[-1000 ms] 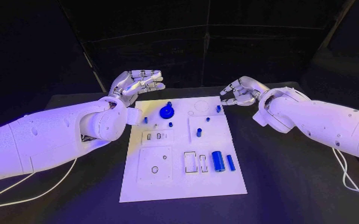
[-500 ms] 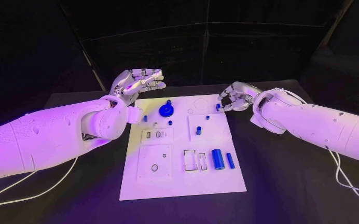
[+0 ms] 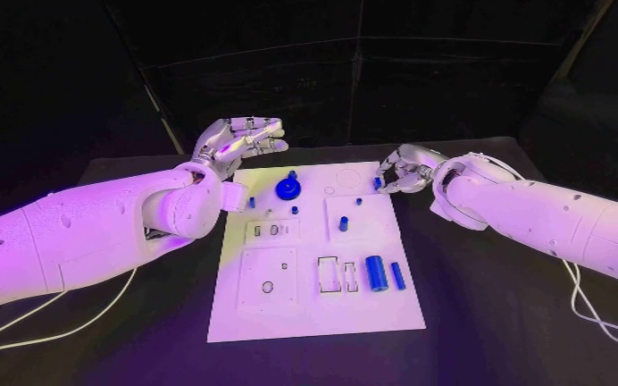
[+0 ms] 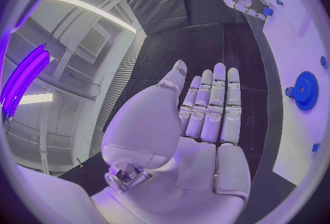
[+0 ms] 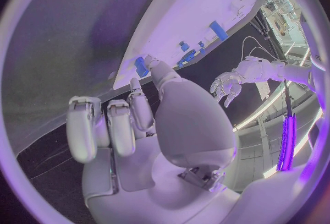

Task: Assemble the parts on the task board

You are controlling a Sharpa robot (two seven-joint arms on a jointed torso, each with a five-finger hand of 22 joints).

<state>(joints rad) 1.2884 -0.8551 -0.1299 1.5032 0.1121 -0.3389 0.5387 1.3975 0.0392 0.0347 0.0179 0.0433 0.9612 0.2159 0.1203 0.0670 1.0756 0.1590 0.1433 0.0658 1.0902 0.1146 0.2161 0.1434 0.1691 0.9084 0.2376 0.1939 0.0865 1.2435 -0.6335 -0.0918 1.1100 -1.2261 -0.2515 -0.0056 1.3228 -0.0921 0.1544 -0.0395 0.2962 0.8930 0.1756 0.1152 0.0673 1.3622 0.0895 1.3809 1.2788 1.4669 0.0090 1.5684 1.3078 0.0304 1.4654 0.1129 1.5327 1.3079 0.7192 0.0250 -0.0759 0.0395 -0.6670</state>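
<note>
White rectangular task board mid-table, mostly unassembled: blue toothed gear seated, blue cylinders loose; right hand pinching at small blue peg, hold unclear; left hand spread, empty.

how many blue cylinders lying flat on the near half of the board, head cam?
2. A thick cylinder and a thin cylinder lie side by side near the right edge of the task board, the thin one outermost. Nothing covers that area, so none seems hidden.
</note>
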